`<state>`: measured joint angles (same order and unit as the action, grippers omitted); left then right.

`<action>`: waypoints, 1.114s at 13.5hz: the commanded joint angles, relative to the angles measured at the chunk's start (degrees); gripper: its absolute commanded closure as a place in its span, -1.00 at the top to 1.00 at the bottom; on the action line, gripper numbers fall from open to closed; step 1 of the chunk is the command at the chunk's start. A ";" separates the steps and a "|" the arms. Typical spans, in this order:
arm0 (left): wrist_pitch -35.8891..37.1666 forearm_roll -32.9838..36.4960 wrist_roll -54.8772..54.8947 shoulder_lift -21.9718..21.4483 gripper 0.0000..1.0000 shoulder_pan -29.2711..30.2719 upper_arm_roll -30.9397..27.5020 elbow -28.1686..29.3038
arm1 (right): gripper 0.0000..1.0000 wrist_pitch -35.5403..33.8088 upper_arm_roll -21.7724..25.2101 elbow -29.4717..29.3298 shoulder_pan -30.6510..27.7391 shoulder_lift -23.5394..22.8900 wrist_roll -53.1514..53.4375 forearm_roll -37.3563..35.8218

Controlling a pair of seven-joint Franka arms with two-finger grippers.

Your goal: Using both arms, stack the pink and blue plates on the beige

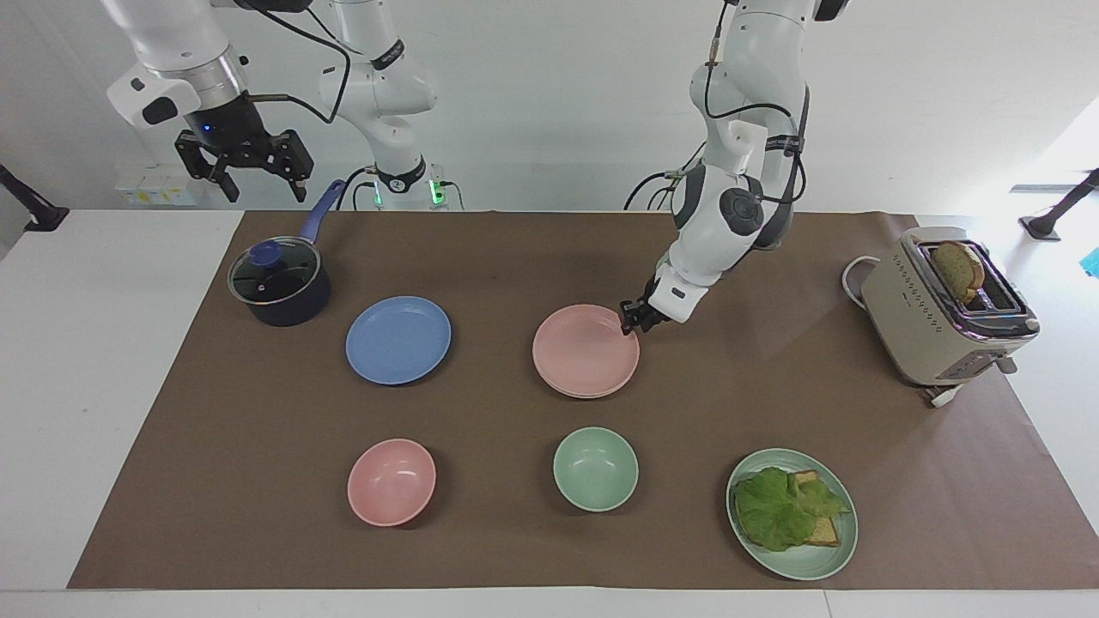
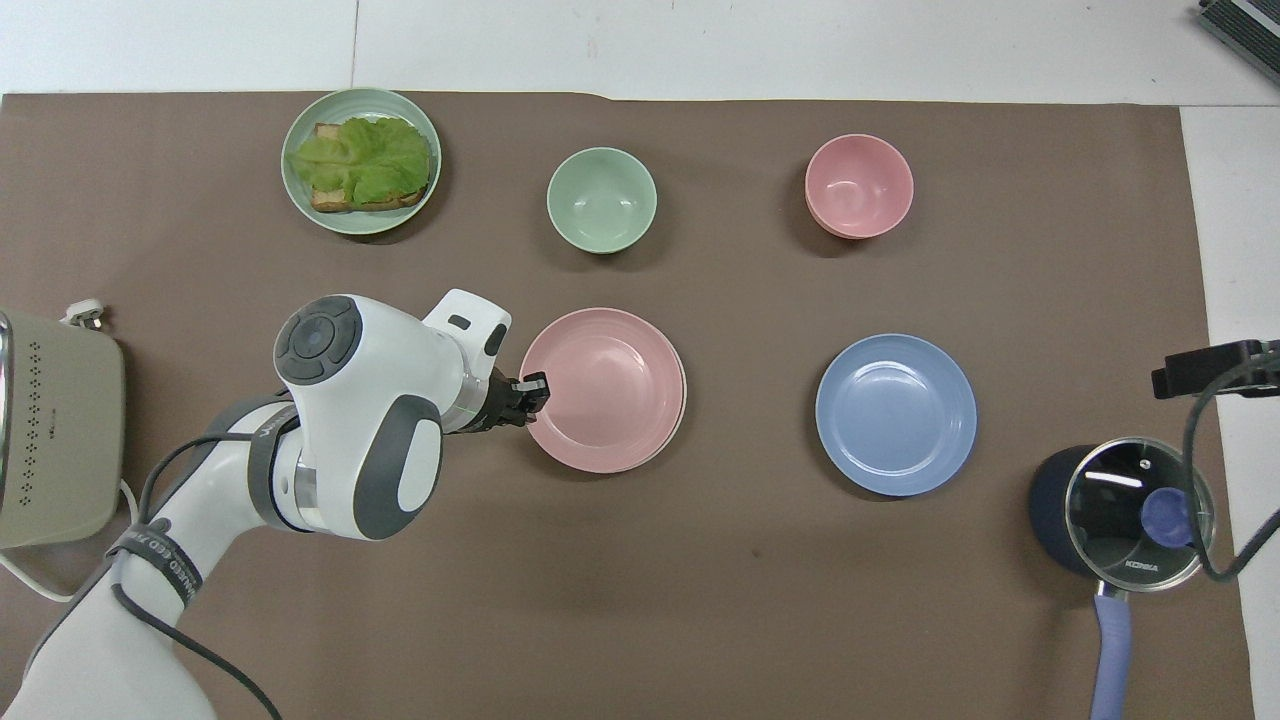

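The pink plate lies flat on the beige plate, of which only a thin rim shows beneath it. My left gripper is low at the pink plate's rim, on the side toward the left arm's end of the table. The blue plate sits alone on the brown mat, beside the stack toward the right arm's end. My right gripper waits open and empty, high above the pot.
A dark pot with a glass lid stands by the blue plate. A pink bowl, a green bowl and a green plate with toast and lettuce lie farther out. A toaster stands at the left arm's end.
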<state>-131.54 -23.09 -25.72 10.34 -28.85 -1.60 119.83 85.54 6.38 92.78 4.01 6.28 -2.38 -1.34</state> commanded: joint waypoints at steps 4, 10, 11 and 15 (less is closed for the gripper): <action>6.18 5.39 0.23 -1.02 1.00 4.41 -0.51 -5.29 | 1.00 -0.11 -0.14 -0.50 -0.32 -0.13 0.35 0.11; 27.71 12.54 8.38 -2.60 1.00 16.88 -0.69 -21.89 | 1.00 -0.11 -0.14 -0.41 -0.24 -0.13 0.35 0.11; 31.74 14.80 9.97 -2.78 1.00 18.38 -0.69 -25.83 | 1.00 -0.11 -0.14 -0.50 -0.24 -0.13 0.35 0.11; 40.21 19.83 17.07 -4.09 1.00 21.90 -0.87 -31.50 | 1.00 -0.11 -0.14 -0.41 -0.32 -0.13 0.35 0.11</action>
<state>-94.08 -4.88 -12.33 6.34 -8.88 -2.95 89.66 85.54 6.38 92.78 4.01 6.28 -2.38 -1.34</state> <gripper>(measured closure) 0.000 0.000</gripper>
